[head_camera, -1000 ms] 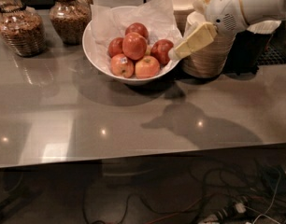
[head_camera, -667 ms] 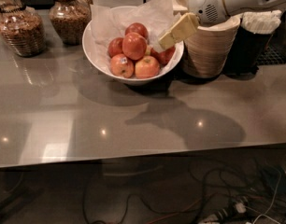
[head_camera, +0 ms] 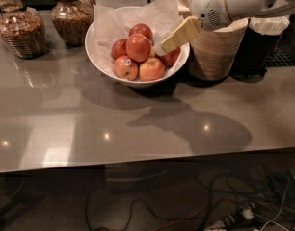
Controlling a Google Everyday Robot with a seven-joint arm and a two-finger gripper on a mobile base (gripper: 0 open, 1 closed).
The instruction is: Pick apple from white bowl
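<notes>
Approach step: cream pincer hangs over the right side of the wide glossy white paper-lined bowl, far centre of the grey bench. Released or clenched: cannot tell. Red apples piled inside. Next, probably: drop onto one apple, clamp, lift.

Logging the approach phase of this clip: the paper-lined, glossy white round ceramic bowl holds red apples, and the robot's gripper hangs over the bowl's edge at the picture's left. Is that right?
Not quite. The camera view shows the gripper over the edge at the picture's right of the paper-lined, glossy white round ceramic bowl, beside the stacked beige bowls. The bowl does hold red apples.
</notes>
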